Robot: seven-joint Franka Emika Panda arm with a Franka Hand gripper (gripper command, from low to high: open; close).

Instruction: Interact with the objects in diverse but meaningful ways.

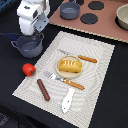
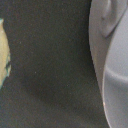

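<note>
My gripper hangs right beside a grey-blue two-handled pot on the dark table in the exterior view's left. Its fingers are too blurred to read, and I cannot tell if they touch the pot. In the wrist view the pot's rim and one handle fill one side, with a yellowish fingertip showing at the left edge. A second pot stands on the toy stove. The bread loaf lies on the tan plate. The tomato, sausage, fork, white toy fish and another orange-handled piece of cutlery lie around it.
A pale striped placemat carries the plate, the cutlery and the sausage. A beige bowl sits at the far right of the stove board. Dark table surface surrounds the pot.
</note>
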